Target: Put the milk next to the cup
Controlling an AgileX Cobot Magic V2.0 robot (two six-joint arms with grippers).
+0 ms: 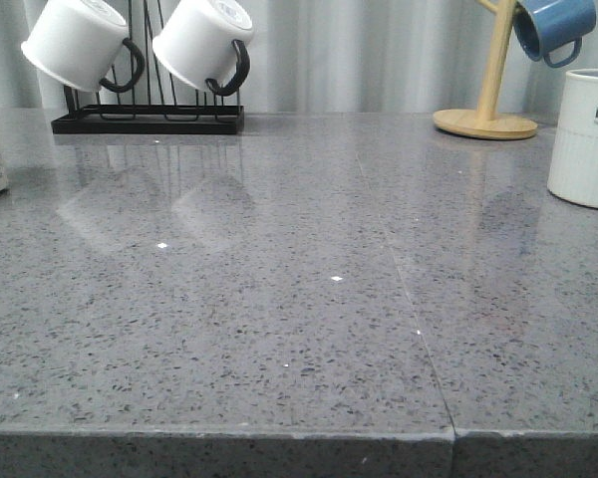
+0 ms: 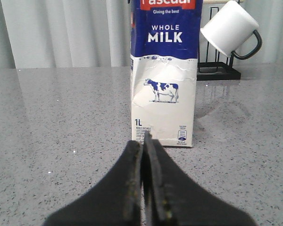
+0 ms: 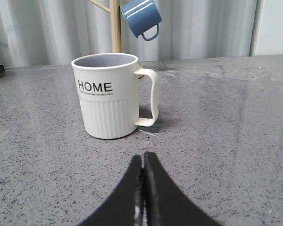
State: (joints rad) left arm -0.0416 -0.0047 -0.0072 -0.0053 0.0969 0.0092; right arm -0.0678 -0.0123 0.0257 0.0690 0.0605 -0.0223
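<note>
Standing upright beyond the closed left gripper (image 2: 143, 146), milk (image 2: 163, 75) untouched

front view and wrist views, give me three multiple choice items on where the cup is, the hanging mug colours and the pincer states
1. In the front view the cup stands at the
A. right edge
B. left edge
C. centre

2. The mug on the wooden tree is
A. red
B. blue
C. green

3. The left pincer facing the milk is
A. gripping it
B. wide open
C. shut, empty

Answers: 1 A, it is cut off by the right edge. 2 B, its glaze is blue. 3 C, the fingers meet short of the carton.
</note>
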